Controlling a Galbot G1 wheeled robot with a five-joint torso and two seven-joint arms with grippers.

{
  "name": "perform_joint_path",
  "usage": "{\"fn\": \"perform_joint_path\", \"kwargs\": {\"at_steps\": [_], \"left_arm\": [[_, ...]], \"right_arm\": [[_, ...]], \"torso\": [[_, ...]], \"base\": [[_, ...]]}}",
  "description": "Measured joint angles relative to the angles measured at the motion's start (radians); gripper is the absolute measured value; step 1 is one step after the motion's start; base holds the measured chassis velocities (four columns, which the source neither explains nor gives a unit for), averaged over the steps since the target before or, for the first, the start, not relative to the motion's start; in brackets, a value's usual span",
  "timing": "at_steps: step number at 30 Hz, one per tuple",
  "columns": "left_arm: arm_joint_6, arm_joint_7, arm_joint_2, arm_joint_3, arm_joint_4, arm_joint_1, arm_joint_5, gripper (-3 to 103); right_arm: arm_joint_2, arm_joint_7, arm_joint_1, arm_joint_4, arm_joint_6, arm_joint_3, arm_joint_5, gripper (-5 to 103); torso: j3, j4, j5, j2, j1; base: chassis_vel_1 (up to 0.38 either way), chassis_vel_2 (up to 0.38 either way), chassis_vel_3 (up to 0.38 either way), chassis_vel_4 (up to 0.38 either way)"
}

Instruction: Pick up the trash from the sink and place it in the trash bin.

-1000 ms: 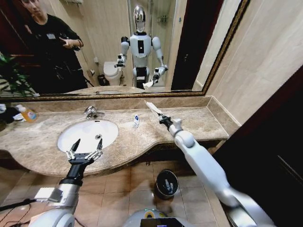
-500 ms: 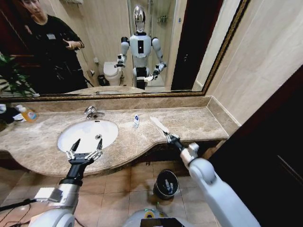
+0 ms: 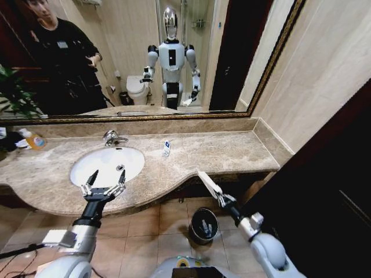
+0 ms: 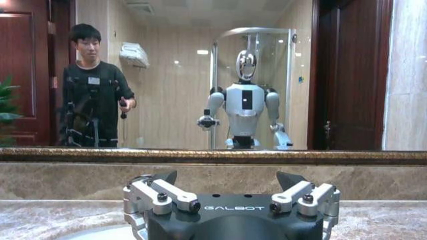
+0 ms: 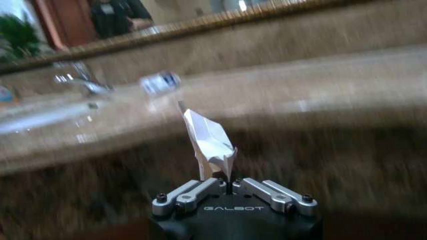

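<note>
The right gripper (image 3: 222,199) pinched a flat white packet (image 3: 208,182) between closed fingers, just off the counter's front edge and high above and to the right of the black bin (image 3: 204,225) on the floor. The left gripper (image 3: 103,184) hovered with fingers spread over the near rim of the sink (image 3: 87,165). A small clear bottle (image 3: 166,148) lay on the counter (image 3: 232,149) beside the basin.

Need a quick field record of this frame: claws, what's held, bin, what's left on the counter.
right claw: shut on white packet, off the counter edge, above and right of the bin
left claw: open, over the sink front rim
bin: on the floor under the counter, items inside
counter: small bottle right of the sink
</note>
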Motion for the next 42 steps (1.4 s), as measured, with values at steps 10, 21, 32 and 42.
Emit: {"fn": "perform_joint_path", "kwargs": {"at_steps": [10, 21, 32, 42], "left_arm": [[0.000, 0.000, 0.000, 0.000, 0.000, 0.000, 0.000, 100], [0.000, 0.000, 0.000, 0.000, 0.000, 0.000, 0.000, 100], [0.000, 0.000, 0.000, 0.000, 0.000, 0.000, 0.000, 100], [0.000, 0.000, 0.000, 0.000, 0.000, 0.000, 0.000, 100]], "right_arm": [[0.069, 0.029, 0.150, -0.371, 0.054, -0.074, -0.041, 0], [0.124, 0.113, 0.321, -0.733, 0.142, -0.156, -0.121, 0], [0.177, 0.143, 0.430, -0.987, 0.180, -0.163, -0.169, 0], [0.208, 0.200, 0.454, -1.042, 0.211, -0.163, -0.185, 12]], "torso": [[0.000, 0.0001, 0.0001, 0.000, 0.000], [0.000, 0.0001, -0.0001, 0.000, 0.000], [0.000, 0.0000, -0.0002, 0.000, 0.000], [0.000, 0.0001, 0.0000, 0.000, 0.000]], "base": [[0.000, 0.000, 0.000, 0.000], [0.000, 0.000, 0.000, 0.000], [0.000, 0.000, 0.000, 0.000], [0.000, 0.000, 0.000, 0.000]]}}
